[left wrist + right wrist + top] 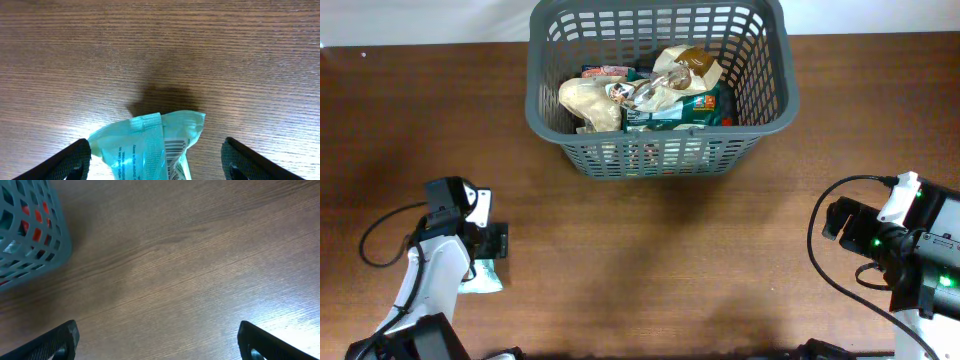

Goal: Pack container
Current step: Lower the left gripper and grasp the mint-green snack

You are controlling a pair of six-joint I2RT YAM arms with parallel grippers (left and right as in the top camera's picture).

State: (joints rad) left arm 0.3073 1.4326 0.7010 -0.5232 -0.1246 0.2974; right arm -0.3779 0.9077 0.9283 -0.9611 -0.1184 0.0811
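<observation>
The container, a large dark grey lattice basket, stands at the back middle of the table and holds several snack packets. A corner of it shows in the right wrist view. A pale teal snack packet lies on the table at the left, between the wide-open fingers of my left gripper. The fingers stand apart from the packet on both sides. My right gripper is open and empty over bare wood at the right, away from the basket.
The table is dark brown wood. A white wall edge runs along the back. Black cables loop beside both arms, at the left and at the right.
</observation>
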